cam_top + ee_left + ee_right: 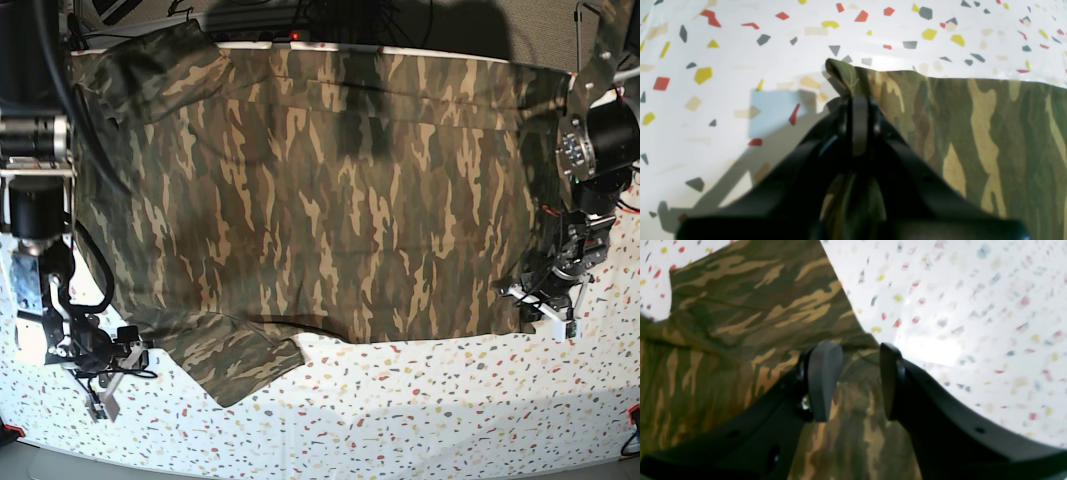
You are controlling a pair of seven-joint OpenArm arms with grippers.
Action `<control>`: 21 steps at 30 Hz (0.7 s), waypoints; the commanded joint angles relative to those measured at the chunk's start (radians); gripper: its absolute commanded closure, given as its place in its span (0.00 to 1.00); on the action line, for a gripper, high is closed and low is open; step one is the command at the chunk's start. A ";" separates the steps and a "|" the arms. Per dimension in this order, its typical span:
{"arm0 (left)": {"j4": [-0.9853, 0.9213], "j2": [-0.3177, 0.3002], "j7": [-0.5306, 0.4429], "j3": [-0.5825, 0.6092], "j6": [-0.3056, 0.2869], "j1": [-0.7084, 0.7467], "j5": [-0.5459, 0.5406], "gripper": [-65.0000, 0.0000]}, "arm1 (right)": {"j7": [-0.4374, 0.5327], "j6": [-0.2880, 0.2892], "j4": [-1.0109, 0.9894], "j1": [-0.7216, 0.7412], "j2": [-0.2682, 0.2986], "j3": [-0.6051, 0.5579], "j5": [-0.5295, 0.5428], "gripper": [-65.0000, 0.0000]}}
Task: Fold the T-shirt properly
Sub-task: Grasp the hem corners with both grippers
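Spread flat across most of the base view: the shirt point(320, 190), camouflage side up, on a speckled tablecloth point(400, 410), with one short sleeve point(235, 360) poking toward the lower left of the frame. Laid out like this, probably so that edges and corners can be reached from either side before any fold.

At the lower left of the base view, just off the shirt's edge near that sleeve: the right gripper point(100, 375). In the right wrist view, right gripper point(857, 383) spread apart, nothing between the two pads, camouflage cloth point(740, 323) directly beneath and to the left of frame, bare tablecloth point(957, 306) to the upper right. Poised over the border of the cloth, apparently to take hold of an edge; no grasp yet.

At the right of the base view, at the shirt's lower right corner: the left gripper point(545, 300). In the left wrist view, left gripper point(858, 100) clamped on a small bunched peak of the shirt point(973, 133), the pinched tip point(843, 75) standing up above the fingers in mid-frame, the remaining cloth running off flat to the right, tablecloth point(723, 66) on the left. Corner pinched this way most likely to lift and carry it across for the fold.

Folding itself seemingly still at its start: body of the shirt not yet doubled anywhere visible.
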 commanded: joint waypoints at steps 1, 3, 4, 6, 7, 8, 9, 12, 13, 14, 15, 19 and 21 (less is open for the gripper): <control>0.003 -0.001 0.036 0.001 -0.005 -0.009 0.017 1.00 | 0.026 0.012 -0.032 0.068 0.009 0.006 0.002 0.63; 0.003 0.000 0.035 0.001 -0.005 -0.004 0.017 1.00 | 0.045 0.040 -0.135 0.121 0.001 0.006 -0.013 0.63; 0.003 -0.001 0.036 0.001 -0.005 -0.004 0.018 1.00 | 0.068 0.056 -0.181 0.144 -0.001 0.006 -0.042 0.63; 0.003 -0.002 0.033 0.001 -0.005 -0.004 0.018 1.00 | 0.122 0.071 -0.261 0.176 -0.003 0.000 -0.109 0.63; 0.003 -0.002 0.027 0.001 -0.005 -0.004 0.017 1.00 | 0.145 0.071 -0.295 0.187 -0.003 -0.008 -0.136 0.63; 0.003 -0.002 0.025 0.001 -0.005 -0.004 0.018 1.00 | 0.164 0.071 -0.328 0.195 -0.003 -0.019 -0.164 0.63; 0.003 -0.002 0.025 0.001 -0.005 -0.004 0.017 1.00 | 0.180 0.070 -0.356 0.200 -0.003 -0.031 -0.193 0.63; 0.003 -0.001 0.022 0.001 -0.005 -0.004 0.017 1.00 | 0.204 0.069 -0.418 0.199 -0.003 -0.060 -0.219 0.63; 0.003 -0.002 0.021 0.001 -0.005 -0.004 0.017 1.00 | 0.207 0.069 -0.433 0.198 -0.004 -0.064 -0.219 0.63; 0.003 -0.002 0.020 0.001 -0.005 -0.004 0.017 1.00 | 0.216 0.069 -0.447 0.198 -0.003 -0.065 -0.219 0.63; 0.003 -0.002 0.021 0.001 -0.005 -0.004 0.018 1.00 | 0.222 0.069 -0.459 0.199 -0.003 -0.065 -0.224 0.63; 0.003 -0.002 0.021 0.001 -0.005 -0.004 0.017 1.00 | 0.245 0.059 -0.489 0.197 -0.008 -0.065 -0.294 0.63; 0.003 -0.002 0.013 0.001 -0.005 -0.004 0.017 1.00 | 0.270 0.040 -0.489 0.190 -0.010 -0.065 -0.313 0.63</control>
